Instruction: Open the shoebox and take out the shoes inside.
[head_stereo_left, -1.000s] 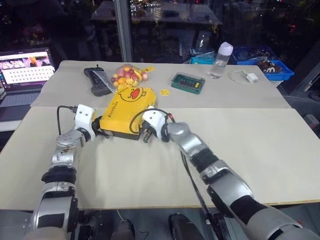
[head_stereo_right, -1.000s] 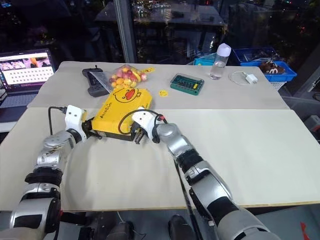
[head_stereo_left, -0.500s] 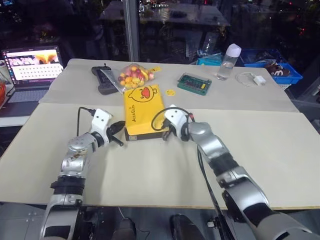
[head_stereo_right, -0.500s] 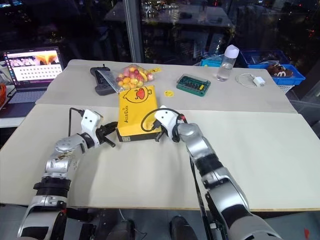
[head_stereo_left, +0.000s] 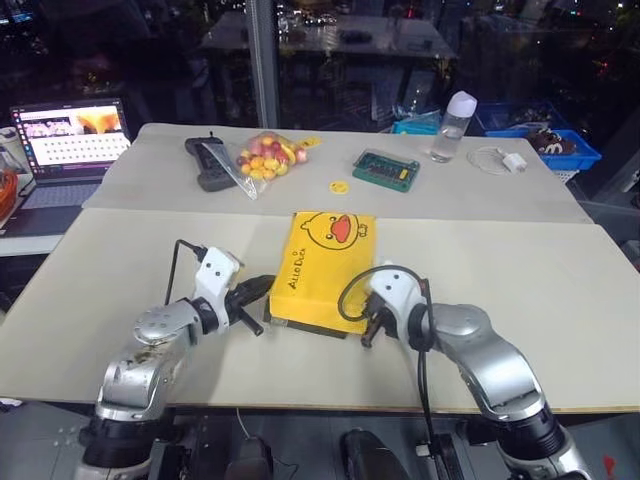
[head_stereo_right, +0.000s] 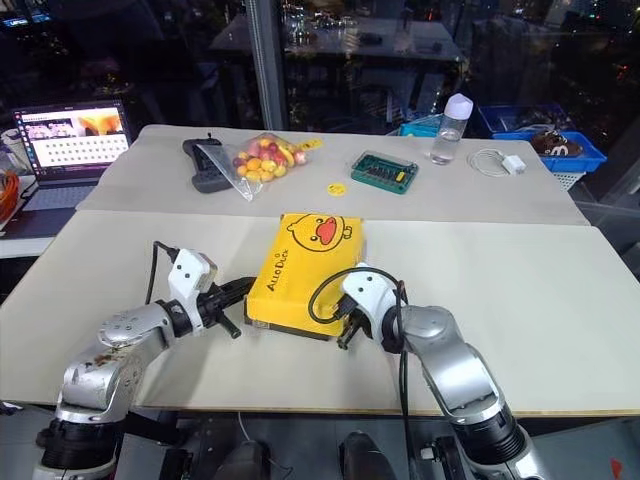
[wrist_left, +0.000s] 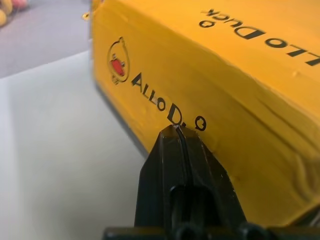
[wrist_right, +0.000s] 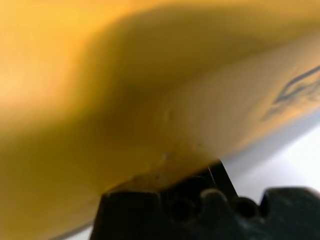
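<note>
The shoebox (head_stereo_left: 325, 268) lies closed on the near half of the table, its yellow lid with the duck face up and a black base showing along its near edge. My left gripper (head_stereo_left: 262, 289) is shut, and its tip presses the box's left side by the lettering (wrist_left: 165, 105). On the other side my right gripper (head_stereo_left: 368, 327) is shut against the box's near right corner, with the yellow lid edge (wrist_right: 150, 100) just above its fingers. The shoes are hidden inside the closed box.
On the far half of the table are a black remote (head_stereo_left: 208, 160), a bag of coloured fruit (head_stereo_left: 262, 153), a small yellow disc (head_stereo_left: 339, 186), a green flat case (head_stereo_left: 386, 169), a bottle (head_stereo_left: 448, 125) and a white charger (head_stereo_left: 500, 160); off the table are a laptop to the left and a blue tray (head_stereo_left: 555, 145) beyond the far right edge.
The shoebox has slid toward me and to the right, away from the bag of fruit, and turned lengthwise. Both shut grippers came back with it, one on each side.
</note>
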